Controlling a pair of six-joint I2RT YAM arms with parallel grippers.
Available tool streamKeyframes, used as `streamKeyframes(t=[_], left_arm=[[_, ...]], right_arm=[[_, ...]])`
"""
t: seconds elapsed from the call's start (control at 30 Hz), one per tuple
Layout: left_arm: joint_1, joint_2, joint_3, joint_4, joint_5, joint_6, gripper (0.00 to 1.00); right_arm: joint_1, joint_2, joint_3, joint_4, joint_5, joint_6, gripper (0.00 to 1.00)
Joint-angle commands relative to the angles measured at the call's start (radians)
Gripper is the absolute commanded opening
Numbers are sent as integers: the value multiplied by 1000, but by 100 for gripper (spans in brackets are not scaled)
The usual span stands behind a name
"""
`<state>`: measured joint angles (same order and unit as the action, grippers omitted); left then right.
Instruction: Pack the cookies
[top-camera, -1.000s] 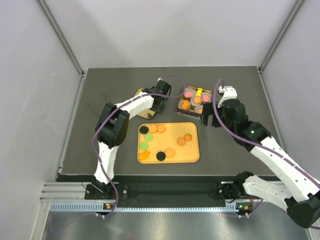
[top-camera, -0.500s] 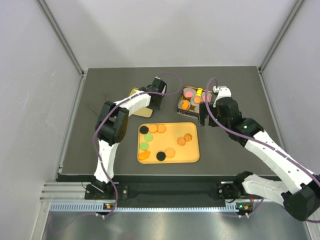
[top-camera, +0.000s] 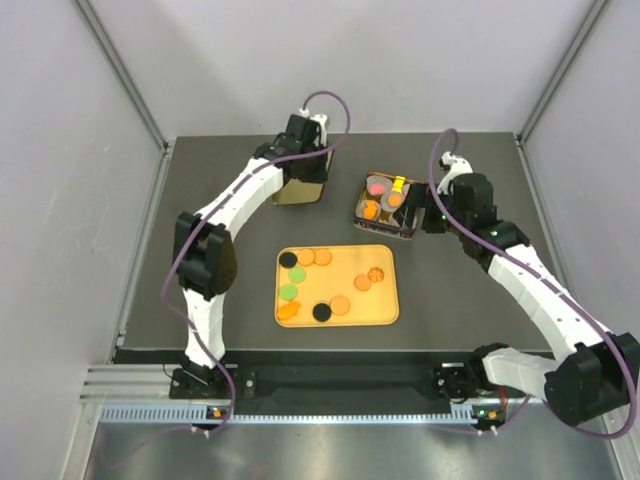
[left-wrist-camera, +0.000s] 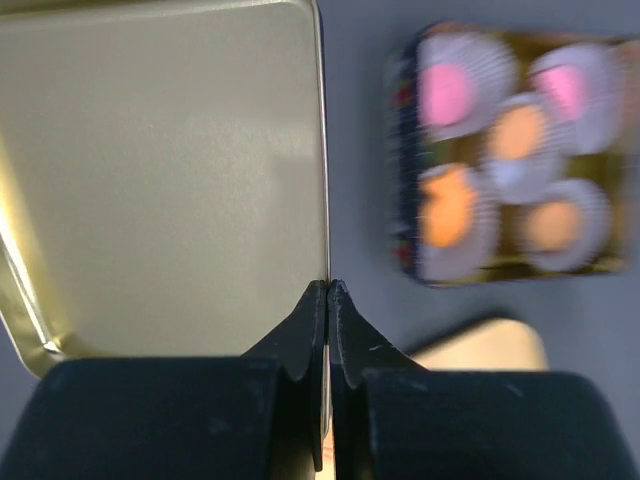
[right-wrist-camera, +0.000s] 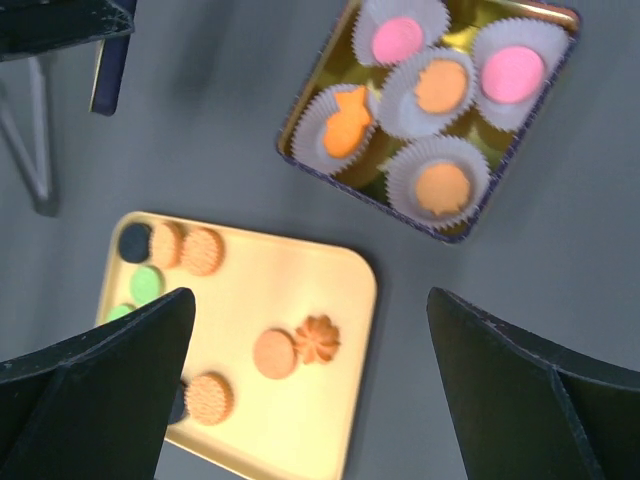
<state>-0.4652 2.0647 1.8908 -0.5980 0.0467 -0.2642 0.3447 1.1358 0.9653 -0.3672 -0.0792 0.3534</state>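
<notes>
Several cookies (top-camera: 340, 305), orange, green and black, lie on the yellow tray (top-camera: 350, 262). Others sit in white paper cups inside the dark-rimmed gold tin (top-camera: 357, 213) behind it. My left gripper (left-wrist-camera: 328, 284) is shut on the thin edge of the gold lid (left-wrist-camera: 170, 170), held left of the tin (left-wrist-camera: 400, 255). In the top view the lid (top-camera: 300, 190) hangs below the left gripper (top-camera: 303, 168). My right gripper (right-wrist-camera: 308, 295) is open and empty, high above the table behind the tray (right-wrist-camera: 300, 270). It hovers by the tin's right side (top-camera: 425, 215).
The dark table (top-camera: 200, 300) is bounded by grey walls on three sides. The left arm reaches far back across the table's left half. In the right wrist view the tin (right-wrist-camera: 440, 235) lies up and right of the tray, and the lid's edge (right-wrist-camera: 105, 75) shows at top left.
My left gripper closed on the lid and carried it back toward the far edge. My right gripper shifted slightly back beside the tin, staying open.
</notes>
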Motion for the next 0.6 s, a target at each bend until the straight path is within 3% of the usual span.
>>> streamKeyframes(t=[0.0,0.17,0.3,0.57], left_arm=[[3,-161,36,81,183,-163,0],[7,-308,-99,370,373,-456,0],[8,-389,-186,587,432,-679,0],[-3,-491,-429,1136,435,-1182,0]], right_arm=[[-56,15,41,193,-200,76,100],[-150,27,-19,359,-341,174,100],[-203,32,-88,601,-471,327,100],[-236,74,-195,1086,-554,703,100]])
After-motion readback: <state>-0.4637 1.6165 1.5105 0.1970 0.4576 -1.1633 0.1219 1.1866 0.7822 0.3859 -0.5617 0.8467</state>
